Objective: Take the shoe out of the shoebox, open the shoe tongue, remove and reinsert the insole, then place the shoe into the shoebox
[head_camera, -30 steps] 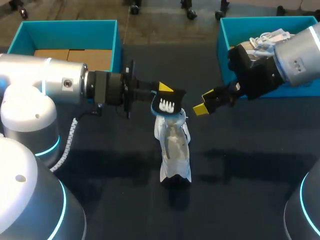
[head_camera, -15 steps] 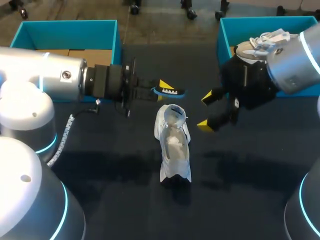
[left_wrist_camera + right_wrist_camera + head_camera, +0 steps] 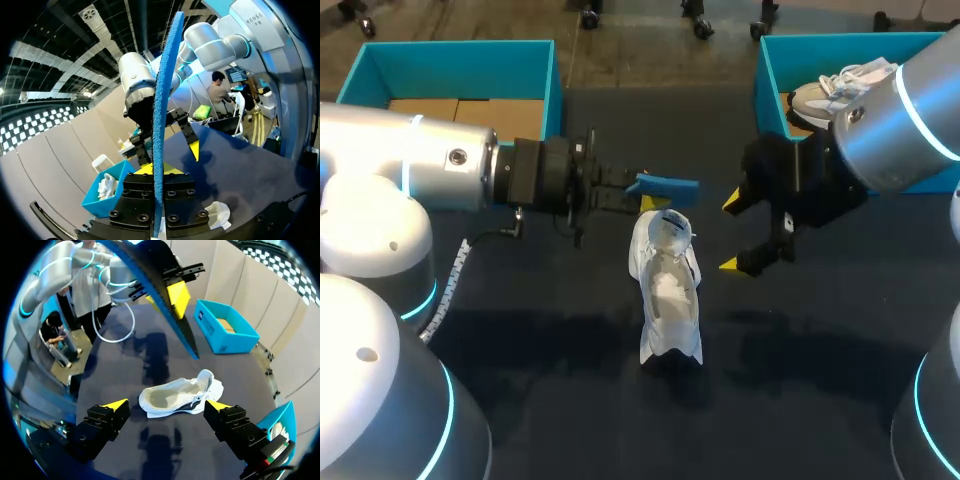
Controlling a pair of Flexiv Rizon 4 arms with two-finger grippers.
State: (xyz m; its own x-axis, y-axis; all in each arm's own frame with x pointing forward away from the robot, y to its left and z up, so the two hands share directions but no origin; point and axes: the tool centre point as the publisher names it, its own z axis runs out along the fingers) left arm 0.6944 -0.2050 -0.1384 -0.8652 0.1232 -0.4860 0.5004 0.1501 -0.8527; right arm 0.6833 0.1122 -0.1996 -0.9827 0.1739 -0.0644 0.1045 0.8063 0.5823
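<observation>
Shoe: white, on its sole, middle of the table.
Insole: blue, off the table, pinched edge-on by the left gripper, near the shoe's far end.
Right gripper: fingers spread, holding nothing (beside the shoe, not touching).
Shoebox: teal, far right corner, second shoe inside.

- Two teal shoeboxes: the left shoebox at ten o'clock on the table, the right shoebox at two o'clock.
- Two white shoes: the middle shoe at the table's centre, the boxed shoe inside the right shoebox.
- One blue insole, at twelve o'clock from the middle shoe.
- Two grippers: the left gripper at twelve o'clock too, the right gripper at two o'clock.
</observation>
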